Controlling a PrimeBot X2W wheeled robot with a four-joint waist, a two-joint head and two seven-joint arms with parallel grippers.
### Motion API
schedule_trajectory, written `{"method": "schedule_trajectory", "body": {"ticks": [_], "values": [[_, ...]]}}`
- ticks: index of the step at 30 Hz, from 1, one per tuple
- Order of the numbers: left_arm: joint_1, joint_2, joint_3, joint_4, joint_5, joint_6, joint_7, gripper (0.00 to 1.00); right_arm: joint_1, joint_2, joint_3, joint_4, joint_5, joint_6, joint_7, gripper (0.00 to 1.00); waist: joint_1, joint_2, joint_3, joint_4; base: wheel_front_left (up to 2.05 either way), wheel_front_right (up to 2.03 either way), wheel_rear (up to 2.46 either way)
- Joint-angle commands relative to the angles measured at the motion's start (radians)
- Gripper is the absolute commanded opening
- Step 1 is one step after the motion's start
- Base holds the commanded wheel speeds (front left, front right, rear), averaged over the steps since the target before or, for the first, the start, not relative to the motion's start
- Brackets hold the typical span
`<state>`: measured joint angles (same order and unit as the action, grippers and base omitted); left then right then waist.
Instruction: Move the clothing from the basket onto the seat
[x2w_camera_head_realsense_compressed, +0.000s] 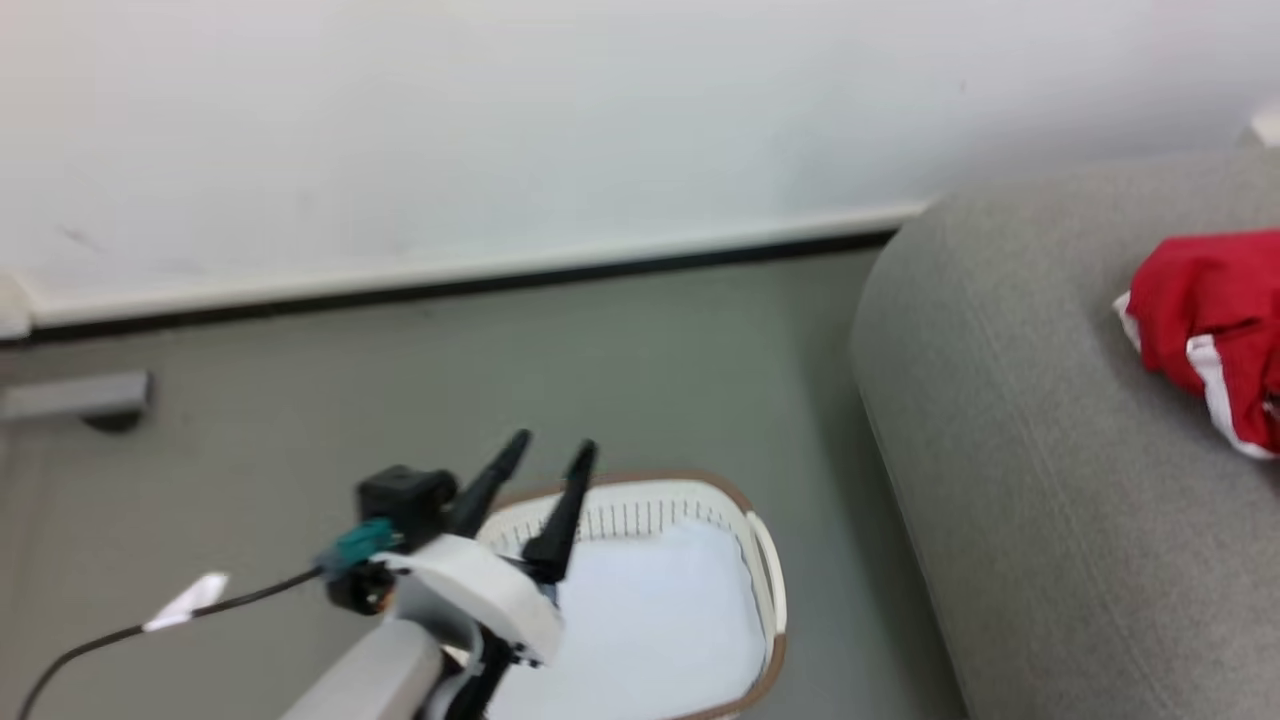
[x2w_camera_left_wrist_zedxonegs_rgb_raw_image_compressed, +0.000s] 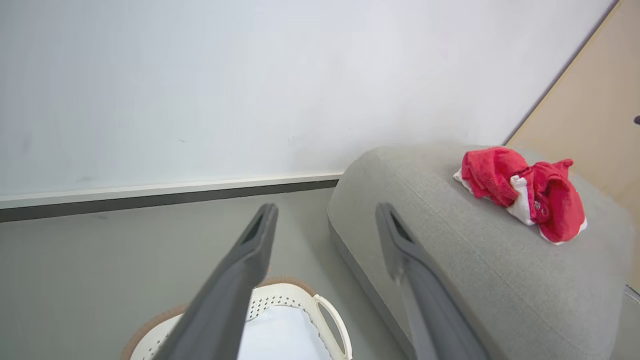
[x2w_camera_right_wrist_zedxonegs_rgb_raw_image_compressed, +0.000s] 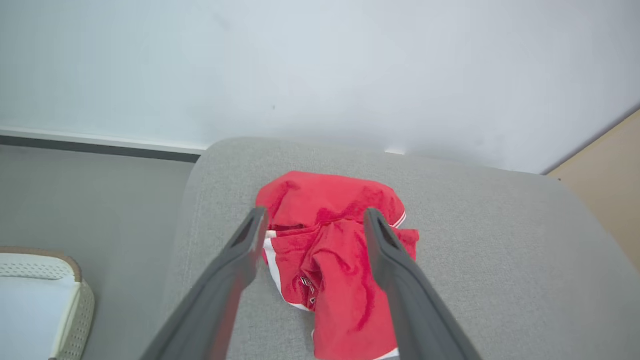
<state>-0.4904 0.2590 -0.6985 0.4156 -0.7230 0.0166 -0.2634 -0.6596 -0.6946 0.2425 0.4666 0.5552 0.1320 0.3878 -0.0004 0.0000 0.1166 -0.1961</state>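
Red cloth with white trim, the clothing (x2w_camera_head_realsense_compressed: 1205, 320), lies bunched at the far right of the head view, on the rounded top of the light-grey seat (x2w_camera_head_realsense_compressed: 1000, 450). Near the bottom stands the basket (x2w_camera_head_realsense_compressed: 765, 560), on the floor (x2w_camera_head_realsense_compressed: 600, 350) just left of the seat. What shows of its inside is only the white liner (x2w_camera_head_realsense_compressed: 650, 610). The left gripper (x2w_camera_head_realsense_compressed: 552, 445) hangs over the basket's left rim with its fingers spread and nothing between them, placed, I judge, so it can dip in if anything remains. Its forearm hides part of the basket's near side, so I cannot say the basket is bare.

The left wrist view looks past those parted fingers at the pale wall (x2w_camera_left_wrist_zedxonegs_rgb_raw_image_compressed: 200, 100). The basket sits low between the fingers, liner showing. The seat rises to the right, with the red heap on its far end, well apart from this arm.

In the right wrist view the right gripper (x2w_camera_right_wrist_zedxonegs_rgb_raw_image_compressed: 316, 215) points forward towards the heap, its fingers wide to either side and gripping no fabric. The clothing rests loose and crumpled near the seat's left end, its weight on the cushion. The basket's edge shows far left, beside the seat. The wide jaws suit letting the cloth settle freely, and the task looks close to done
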Motion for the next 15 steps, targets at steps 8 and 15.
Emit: {"method": "schedule_trajectory", "body": {"ticks": [8, 15], "values": [[0.149, 0.041, 0.233, -0.098, 0.030, 0.035, -0.001, 1.00, 0.162, 0.077, -0.095, -0.226, 0.045, -0.003, -0.111, 1.00, 0.0004, 0.0000, -0.126, 0.062, 0.00, 0.00, 0.00], [0.230, 0.034, 0.354, -0.136, 0.088, 0.042, -0.001, 1.00, 0.295, 0.187, -0.167, -0.327, 0.003, -0.002, -0.282, 1.00, 0.0004, 0.0000, -0.158, 0.102, 0.00, 0.00, 0.00]]}}
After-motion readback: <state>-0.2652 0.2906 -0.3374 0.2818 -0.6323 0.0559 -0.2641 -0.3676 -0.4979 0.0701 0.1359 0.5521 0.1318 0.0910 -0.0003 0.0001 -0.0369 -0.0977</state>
